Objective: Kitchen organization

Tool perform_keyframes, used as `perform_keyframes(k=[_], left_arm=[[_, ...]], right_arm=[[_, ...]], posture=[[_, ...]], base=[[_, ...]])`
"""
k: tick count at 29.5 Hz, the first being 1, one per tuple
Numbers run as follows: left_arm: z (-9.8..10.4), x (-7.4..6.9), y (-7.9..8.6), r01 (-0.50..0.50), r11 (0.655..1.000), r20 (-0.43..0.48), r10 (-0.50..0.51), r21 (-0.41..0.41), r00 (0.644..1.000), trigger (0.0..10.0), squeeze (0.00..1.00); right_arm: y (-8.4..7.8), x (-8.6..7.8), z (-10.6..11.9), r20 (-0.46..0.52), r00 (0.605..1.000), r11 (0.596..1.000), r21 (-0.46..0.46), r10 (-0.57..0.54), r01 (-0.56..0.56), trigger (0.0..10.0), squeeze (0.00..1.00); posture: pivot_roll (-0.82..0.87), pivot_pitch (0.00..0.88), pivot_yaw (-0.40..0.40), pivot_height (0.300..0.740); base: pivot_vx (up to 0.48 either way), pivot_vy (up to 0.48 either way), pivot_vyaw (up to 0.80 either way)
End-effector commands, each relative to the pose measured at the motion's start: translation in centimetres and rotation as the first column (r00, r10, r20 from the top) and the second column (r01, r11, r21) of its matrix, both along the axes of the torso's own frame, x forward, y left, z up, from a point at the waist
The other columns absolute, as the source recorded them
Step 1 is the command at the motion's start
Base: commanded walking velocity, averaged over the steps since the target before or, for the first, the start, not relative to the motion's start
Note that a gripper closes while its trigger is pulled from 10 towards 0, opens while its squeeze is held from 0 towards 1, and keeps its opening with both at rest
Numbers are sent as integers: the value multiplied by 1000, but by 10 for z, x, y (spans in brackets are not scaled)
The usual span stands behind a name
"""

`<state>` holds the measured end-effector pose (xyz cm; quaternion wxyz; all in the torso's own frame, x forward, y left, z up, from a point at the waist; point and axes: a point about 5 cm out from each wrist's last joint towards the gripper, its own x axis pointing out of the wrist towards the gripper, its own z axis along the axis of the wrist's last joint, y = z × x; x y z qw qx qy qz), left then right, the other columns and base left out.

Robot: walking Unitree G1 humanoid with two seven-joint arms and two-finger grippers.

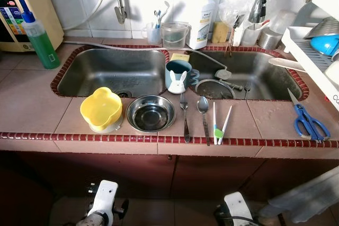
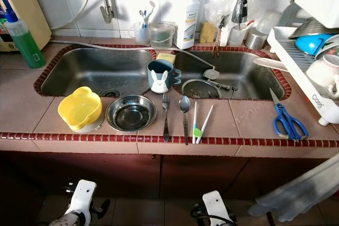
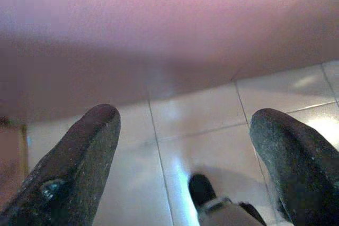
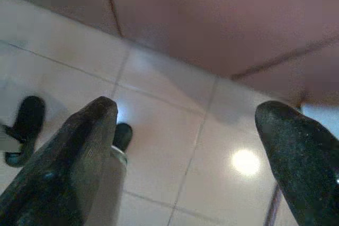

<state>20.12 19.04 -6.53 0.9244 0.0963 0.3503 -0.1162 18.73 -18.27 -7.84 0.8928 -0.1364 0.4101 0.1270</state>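
Both my pincers hang low with fingers apart, left pincer [image 3: 180, 157] and right pincer [image 4: 185, 152]. I worry the fork [image 1: 184, 114] and spoon [image 1: 204, 112] near the worktop [image 1: 32, 109] edge could slide off.

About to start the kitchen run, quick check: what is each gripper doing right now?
Left gripper: open, holding nothing, hanging low over the floor.
Right gripper: open, holding nothing, also down by the floor.
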Motion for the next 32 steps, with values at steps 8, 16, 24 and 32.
perform_keyframes(k=[8, 16, 24, 32], left_arm=[[13, -4, -9, 383, 924, 127, -381, 10, 916, 10000, 0], [35, -1, -14, 592, 805, 284, -577, 38, 766, 10000, 0], [71, 11, -8, 668, 742, 455, -615, 56, 644, 10000, 0], [111, 17, -6, 745, 664, 547, -648, 64, 530, 10000, 0]], right_arm=[[25, 14, 14, 98, 933, 934, 60, 346, -352, 10000, 0], [27, 29, 38, 257, 825, 830, 121, 503, -544, 10000, 0], [17, 45, 79, 424, 769, 741, 275, 478, -613, 10000, 0], [13, 45, 124, 493, 724, 633, 375, 483, -677, 10000, 0]], posture=[[1, 27, -21, 740], [-5, 52, -27, 740], [-19, 71, -25, 740], [-28, 83, -22, 740]], base=[[0, 0, 0], [0, 0, 0], [0, 0, 0], [0, 0, 0]])
